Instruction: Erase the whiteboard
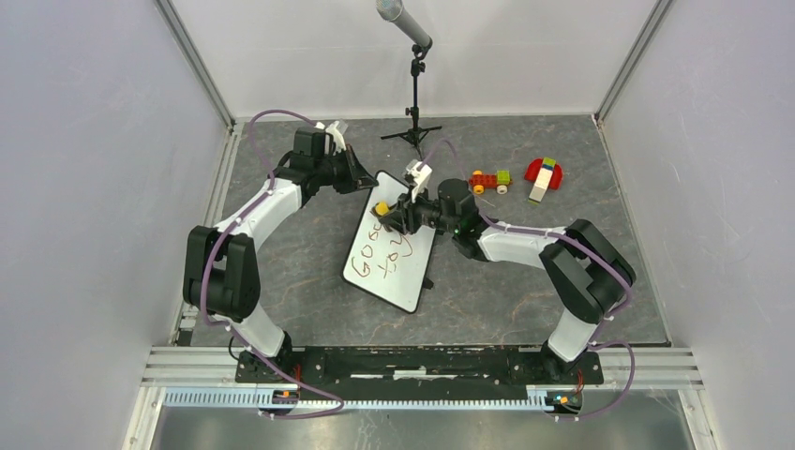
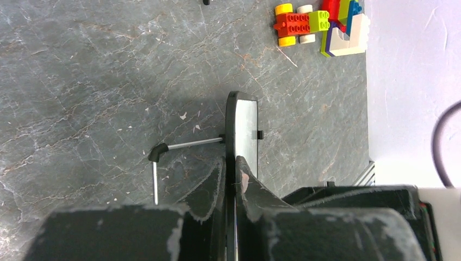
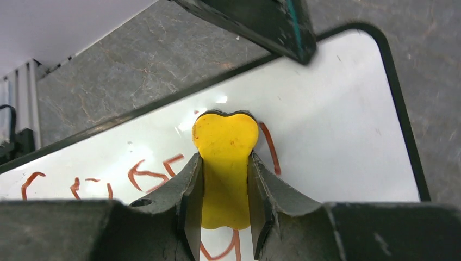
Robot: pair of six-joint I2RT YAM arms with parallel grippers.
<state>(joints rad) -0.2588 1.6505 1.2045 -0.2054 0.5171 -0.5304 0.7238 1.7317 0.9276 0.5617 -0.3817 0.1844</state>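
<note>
**Position.** The whiteboard [image 1: 394, 248] sits mid-surface [image 1: 300, 262], between the two arms, with its written face up.

**Tools.** The left tool [image 2: 235, 163] is clamped narrow on the whiteboard's far edge. The right tool [image 3: 224, 157] grips a yellow eraser [image 3: 225, 133] at its waist. The eraser's head is pressed to the board among the red writing [image 3: 147, 174].

**Orientation.** The long axis runs far to near, with the near end angled slightly toward the left arm. The lines of writing follow this axis.

**Hazards.**
- The left tool holds only a thin rim. Wiping force across the board is likely to pull the rim from the grip, or to pivot the board about it.
- The eraser is pinched at one narrow point, so side load may twist it between the fingers.
- Pressing too low may bring the right tool's fingertips [image 3: 190, 179] onto the face.
- Light pressure would leave red strokes behind.
</note>
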